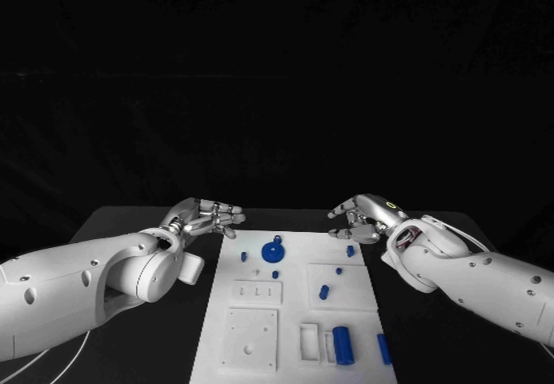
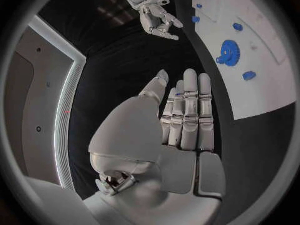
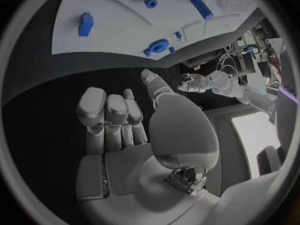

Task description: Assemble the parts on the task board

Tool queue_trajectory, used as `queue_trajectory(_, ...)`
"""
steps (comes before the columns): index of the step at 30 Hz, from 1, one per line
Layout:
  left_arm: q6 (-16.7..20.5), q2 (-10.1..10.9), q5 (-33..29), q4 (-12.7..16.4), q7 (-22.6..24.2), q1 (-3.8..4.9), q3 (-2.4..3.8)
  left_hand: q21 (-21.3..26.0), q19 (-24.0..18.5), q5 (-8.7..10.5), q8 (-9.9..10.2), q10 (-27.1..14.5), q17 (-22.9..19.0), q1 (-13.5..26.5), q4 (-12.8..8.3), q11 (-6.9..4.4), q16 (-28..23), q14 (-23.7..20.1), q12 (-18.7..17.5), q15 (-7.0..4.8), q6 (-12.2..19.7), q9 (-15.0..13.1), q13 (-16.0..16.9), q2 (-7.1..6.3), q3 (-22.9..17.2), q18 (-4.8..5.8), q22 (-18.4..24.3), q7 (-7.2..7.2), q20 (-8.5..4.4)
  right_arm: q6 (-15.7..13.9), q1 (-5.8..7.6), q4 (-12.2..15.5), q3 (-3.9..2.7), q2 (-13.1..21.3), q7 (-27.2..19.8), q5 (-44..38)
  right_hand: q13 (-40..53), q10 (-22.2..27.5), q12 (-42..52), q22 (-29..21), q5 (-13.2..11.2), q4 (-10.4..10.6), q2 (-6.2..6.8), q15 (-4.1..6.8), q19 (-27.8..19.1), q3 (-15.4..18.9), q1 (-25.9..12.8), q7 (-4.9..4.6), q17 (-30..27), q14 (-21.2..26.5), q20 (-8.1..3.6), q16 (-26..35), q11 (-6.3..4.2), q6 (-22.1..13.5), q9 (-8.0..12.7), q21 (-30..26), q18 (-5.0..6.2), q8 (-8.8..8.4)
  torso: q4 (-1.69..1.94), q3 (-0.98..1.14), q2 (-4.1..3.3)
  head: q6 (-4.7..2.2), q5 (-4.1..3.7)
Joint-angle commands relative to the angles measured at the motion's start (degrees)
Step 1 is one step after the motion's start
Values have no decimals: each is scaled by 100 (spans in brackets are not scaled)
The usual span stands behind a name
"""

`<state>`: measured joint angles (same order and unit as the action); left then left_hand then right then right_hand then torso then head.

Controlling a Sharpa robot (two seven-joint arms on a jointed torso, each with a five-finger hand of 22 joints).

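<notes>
- Head view: task board (image 1: 297,308) lies in the middle of the black table (image 1: 138,220), between the two arms. A blue gear (image 1: 274,253) sits near its far end with small blue pegs (image 1: 243,256) round it, and a blue cylinder (image 1: 343,346) rests near the close end. Assembly looks barely begun, as I judge it: the parts lie scattered, and neither hand carries one.
- Left hand (image 1: 208,218) hovers beside the board's far left corner, fingers loosely curled and apart, holding nothing. Right hand (image 1: 363,218) hovers off the far right corner, likewise curled with nothing in it.
- Left wrist view: the left hand's fingers (image 2: 189,110) lie straight, side by side, over bare table; the gear (image 2: 228,52) is well apart from them.
- Right wrist view: right-hand fingers (image 3: 107,112) are bent over the palm, with nothing in them.
- Hard to tell: whether any peg already stands seated in a hole or merely lies loose; the pale recesses on the board blur together.
</notes>
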<state>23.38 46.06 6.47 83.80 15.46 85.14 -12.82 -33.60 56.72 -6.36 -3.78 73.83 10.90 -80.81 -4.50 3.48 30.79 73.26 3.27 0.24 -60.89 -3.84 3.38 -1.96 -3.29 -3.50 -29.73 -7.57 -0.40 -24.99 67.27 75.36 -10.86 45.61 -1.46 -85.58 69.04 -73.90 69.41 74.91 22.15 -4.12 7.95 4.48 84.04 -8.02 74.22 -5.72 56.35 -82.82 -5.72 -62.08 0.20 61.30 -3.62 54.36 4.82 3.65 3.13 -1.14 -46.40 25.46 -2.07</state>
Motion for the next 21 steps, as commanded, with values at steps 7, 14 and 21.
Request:
queue_trajectory(7,-131,-22,35,-76,72,22,-10,36,-5,-4,14,-102,7,-8,4,38,-9,-25,12,0,-4,4,4,28,-38,61,-10,42,-43,522,-43,-406,-34,167,-675,689,-40,95,-67,667,-185,-62,-72,-62,266,308,18,-39,-12,27,59,38,13,-115,4,-66,-13,-7,-33,81,26,37,-75)
queue_trajectory(14,-143,-39,36,-126,77,21,-20,42,-6,-3,15,-176,7,-5,4,60,-10,-26,13,8,-2,4,4,22,-40,55,-13,36,-36,801,-160,-690,-38,163,-758,738,-77,152,-101,665,-620,195,-78,-87,262,1078,122,-71,20,32,91,29,44,-396,4,-88,24,-4,-55,113,25,87,-60)
queue_trajectory(21,-148,-52,36,-148,84,20,-22,43,-4,-3,14,-196,8,-8,0,66,-9,-28,11,11,2,4,3,14,-41,49,-18,34,-32,926,-317,-953,-37,54,-790,812,-101,193,-122,666,-769,269,-50,-98,251,1198,267,-92,16,42,106,46,58,-621,15,-91,37,-19,-25,102,15,128,-85)
